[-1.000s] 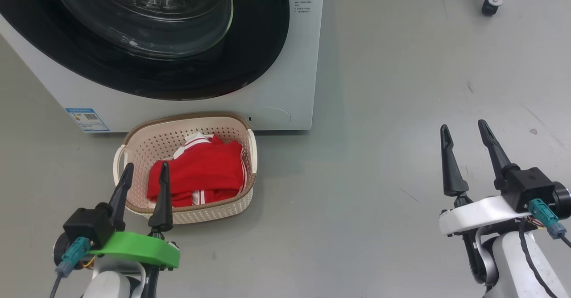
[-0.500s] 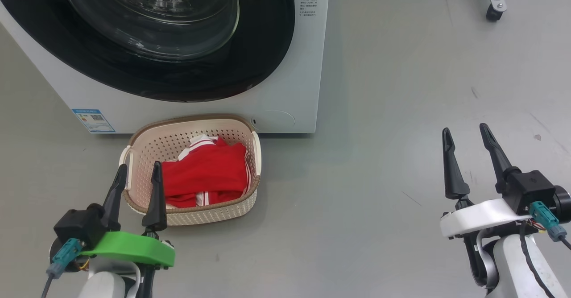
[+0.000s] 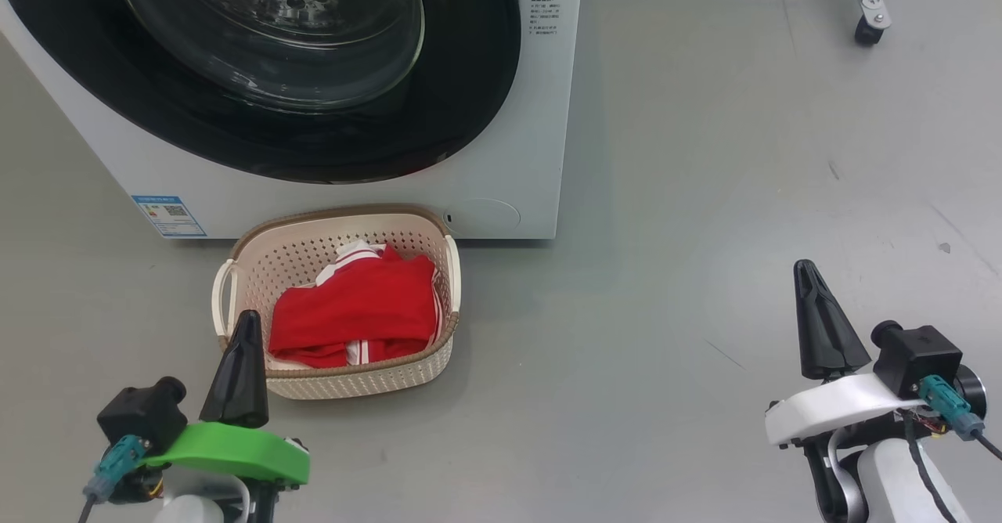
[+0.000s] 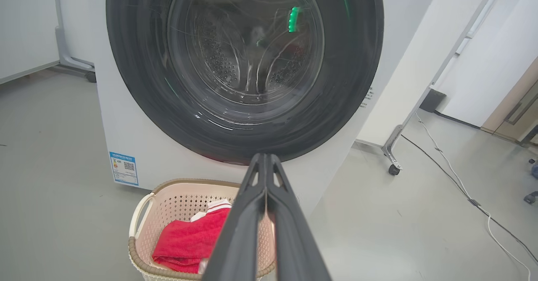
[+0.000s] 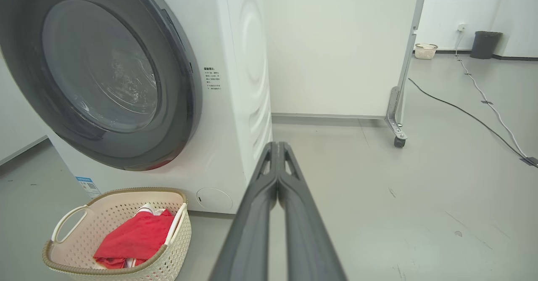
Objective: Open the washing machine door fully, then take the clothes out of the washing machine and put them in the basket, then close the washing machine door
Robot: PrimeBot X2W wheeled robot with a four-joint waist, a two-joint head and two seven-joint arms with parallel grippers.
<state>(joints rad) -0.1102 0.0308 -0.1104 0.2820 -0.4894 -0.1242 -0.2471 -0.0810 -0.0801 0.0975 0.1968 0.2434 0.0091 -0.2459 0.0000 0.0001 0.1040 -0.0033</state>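
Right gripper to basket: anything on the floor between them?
Nothing. In the head view, only bare grey floor lies between the right gripper and the basket.

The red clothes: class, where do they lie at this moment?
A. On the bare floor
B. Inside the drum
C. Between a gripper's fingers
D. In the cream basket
D: the clothes lie heaped inside the basket, which stands on the floor before the shut washing machine door.
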